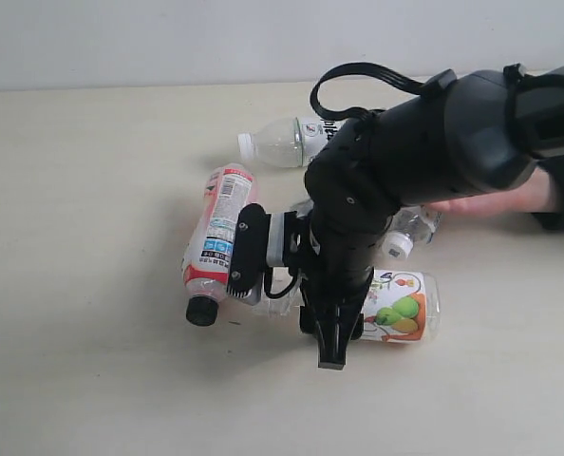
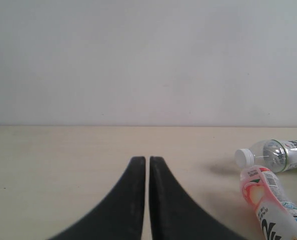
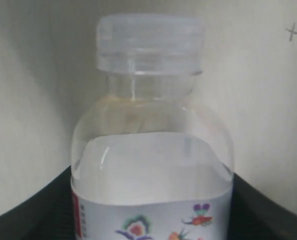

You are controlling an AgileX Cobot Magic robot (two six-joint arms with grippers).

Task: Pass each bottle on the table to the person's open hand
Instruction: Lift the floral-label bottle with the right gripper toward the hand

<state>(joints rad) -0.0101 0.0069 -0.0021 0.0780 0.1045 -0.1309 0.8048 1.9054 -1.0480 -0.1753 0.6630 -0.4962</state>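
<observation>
The floral fruit-label bottle (image 1: 405, 306) lies on its side on the table (image 1: 92, 190). My right gripper (image 1: 334, 328) reaches down over its cap end. In the right wrist view this bottle (image 3: 153, 165) fills the space between the black fingers (image 3: 33, 212), which press both its sides; the right gripper (image 3: 153, 205) is shut on it. The red-pink bottle (image 1: 217, 237) with a black cap lies to the left, the green-white one (image 1: 287, 141) behind. The small white-capped bottle (image 1: 410, 228) rests by the person's open hand (image 1: 496, 201). My left gripper (image 2: 147, 162) is shut and empty.
The right arm's bulky black body (image 1: 434, 133) hangs over the middle of the table and hides part of the hand. In the left wrist view, the green-white bottle (image 2: 276, 154) and the red-pink bottle (image 2: 268, 200) lie off to one side of the shut fingers.
</observation>
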